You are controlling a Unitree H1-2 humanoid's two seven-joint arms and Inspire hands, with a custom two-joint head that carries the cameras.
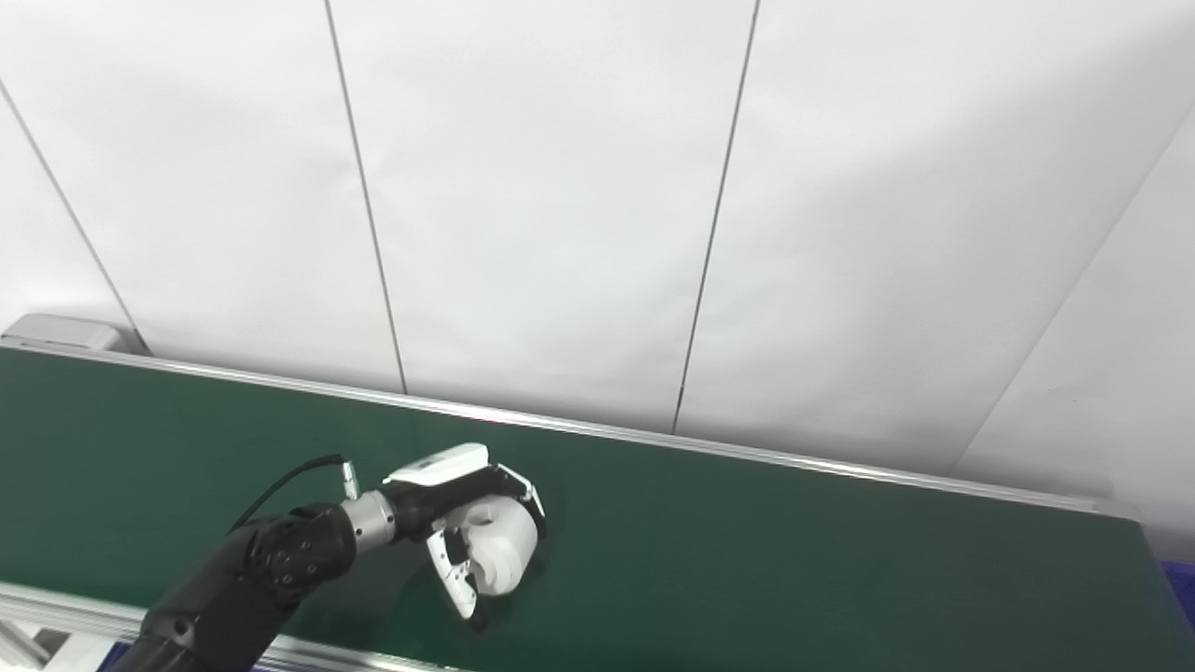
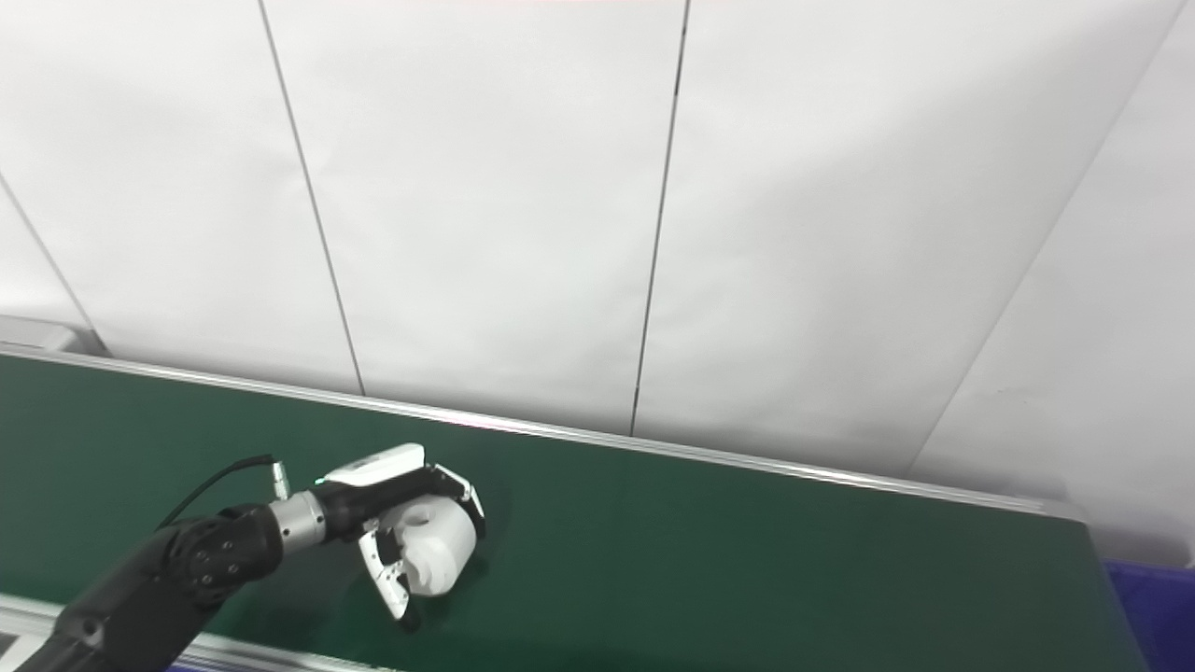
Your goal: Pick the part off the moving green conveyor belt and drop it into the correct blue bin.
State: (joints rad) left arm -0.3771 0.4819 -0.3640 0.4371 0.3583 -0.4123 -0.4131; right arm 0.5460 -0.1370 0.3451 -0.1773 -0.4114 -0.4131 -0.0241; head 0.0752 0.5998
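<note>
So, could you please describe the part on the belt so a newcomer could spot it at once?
Start from the green conveyor belt running below the white panelled wall. Near its front edge, left of centre, the left hand reaches in, and its fingers wrap around the part. It is a chunky white rounded piece with a round hole, the only loose object visible on the belt.

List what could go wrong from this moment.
1. The left hand wraps the white part only partly, low over the green belt; the rounded part might slip out when lifted.
2. The blue bin sits just below the belt's front edge, near the hand, but even a short carry could loosen the hold.
</note>
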